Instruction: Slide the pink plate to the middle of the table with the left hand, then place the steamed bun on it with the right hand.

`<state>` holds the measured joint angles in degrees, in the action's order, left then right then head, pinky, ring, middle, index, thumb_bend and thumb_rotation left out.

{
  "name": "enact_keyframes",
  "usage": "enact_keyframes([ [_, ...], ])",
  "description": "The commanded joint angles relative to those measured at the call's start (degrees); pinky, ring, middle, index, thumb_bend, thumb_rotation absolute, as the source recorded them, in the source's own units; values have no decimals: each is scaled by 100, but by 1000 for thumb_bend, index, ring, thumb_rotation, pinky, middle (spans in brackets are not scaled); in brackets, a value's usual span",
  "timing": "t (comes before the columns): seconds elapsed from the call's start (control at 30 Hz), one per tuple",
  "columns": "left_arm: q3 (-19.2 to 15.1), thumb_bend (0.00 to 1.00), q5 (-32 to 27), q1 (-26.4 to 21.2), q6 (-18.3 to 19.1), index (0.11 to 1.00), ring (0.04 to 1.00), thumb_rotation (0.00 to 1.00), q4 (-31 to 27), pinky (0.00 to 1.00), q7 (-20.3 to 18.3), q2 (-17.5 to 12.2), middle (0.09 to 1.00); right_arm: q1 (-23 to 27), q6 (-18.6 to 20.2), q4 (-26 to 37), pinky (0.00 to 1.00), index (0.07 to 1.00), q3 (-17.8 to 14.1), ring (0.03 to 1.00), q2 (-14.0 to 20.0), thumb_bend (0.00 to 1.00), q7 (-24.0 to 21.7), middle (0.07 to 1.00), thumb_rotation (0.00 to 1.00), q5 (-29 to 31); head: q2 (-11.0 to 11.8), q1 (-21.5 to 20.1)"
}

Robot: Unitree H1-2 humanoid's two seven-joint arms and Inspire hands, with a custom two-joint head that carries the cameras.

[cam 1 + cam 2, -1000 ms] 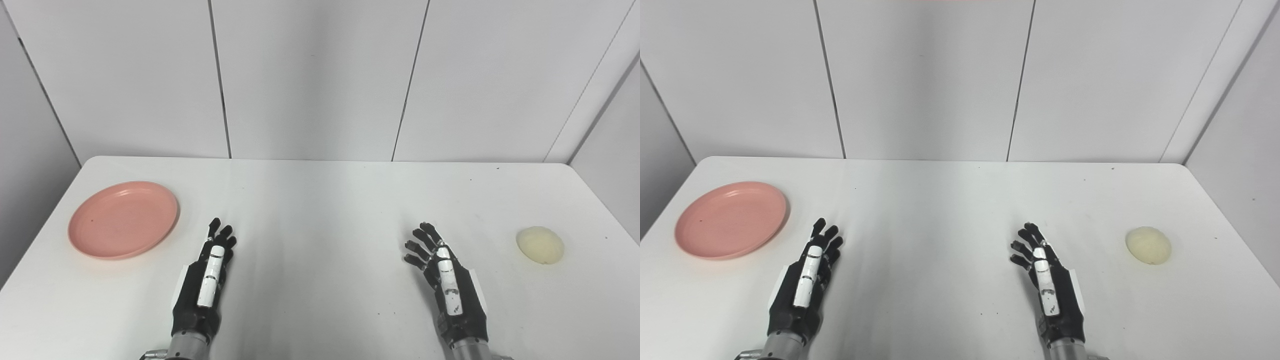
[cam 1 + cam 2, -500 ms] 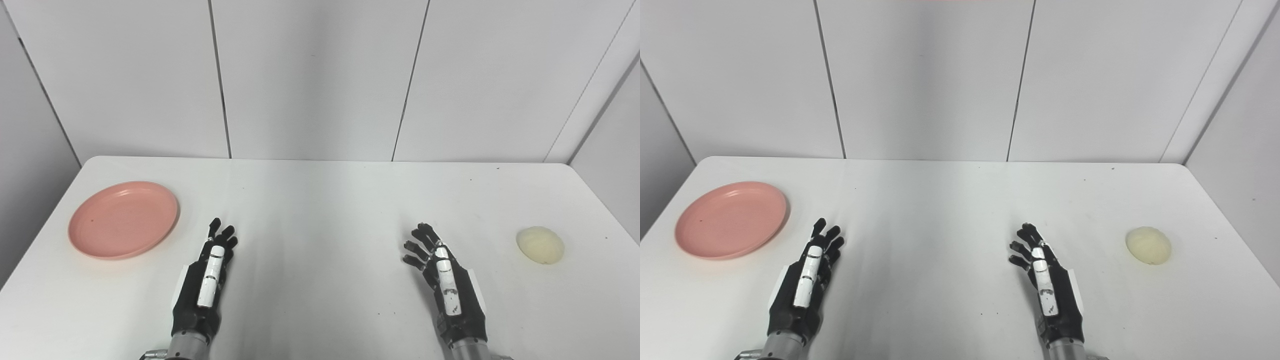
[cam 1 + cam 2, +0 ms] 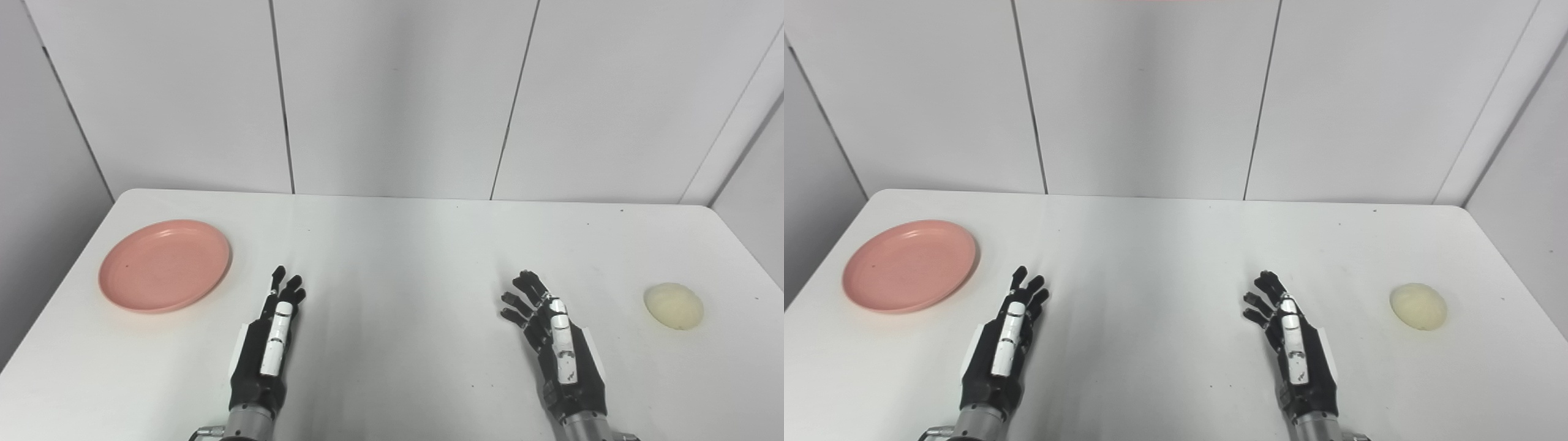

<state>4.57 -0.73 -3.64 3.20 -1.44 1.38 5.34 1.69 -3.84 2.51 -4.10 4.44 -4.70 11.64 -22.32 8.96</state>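
A round pink plate (image 3: 164, 265) lies flat at the left of the white table (image 3: 398, 245), with nothing on it. A pale yellow steamed bun (image 3: 673, 305) rests on the table at the far right. My left hand (image 3: 267, 342) hovers near the front edge, to the right of and nearer than the plate, fingers stretched forward and holding nothing. At the front right is my right hand (image 3: 556, 343), well left of the bun, open with fingers spread and slightly curled.
White wall panels (image 3: 392, 92) stand behind the table's far edge. Bare table surface stretches between the two hands and beyond them to the back edge.
The whole picture has shifted a little to the right, so the camera moved. The right hand's fingers are still spread; plate and bun have not moved.
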Motion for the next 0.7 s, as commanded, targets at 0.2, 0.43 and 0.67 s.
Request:
enact_keyframes([
  [0.2,211,510,60,-127,-202,1000,952,905,408,1000,-62,179,965,-165,-518,-609,813,852,-117,834,89,541,-182,884,978,90,273,151],
  [0.43,218,513,139,-171,-332,1000,954,908,596,997,-30,185,968,-120,-580,-745,813,853,-107,828,126,563,-243,887,980,124,353,152],
  [0.67,211,530,196,-170,-439,1000,953,903,649,987,-38,176,963,-109,-633,-807,792,828,-112,810,108,584,-253,870,964,145,351,165],
])
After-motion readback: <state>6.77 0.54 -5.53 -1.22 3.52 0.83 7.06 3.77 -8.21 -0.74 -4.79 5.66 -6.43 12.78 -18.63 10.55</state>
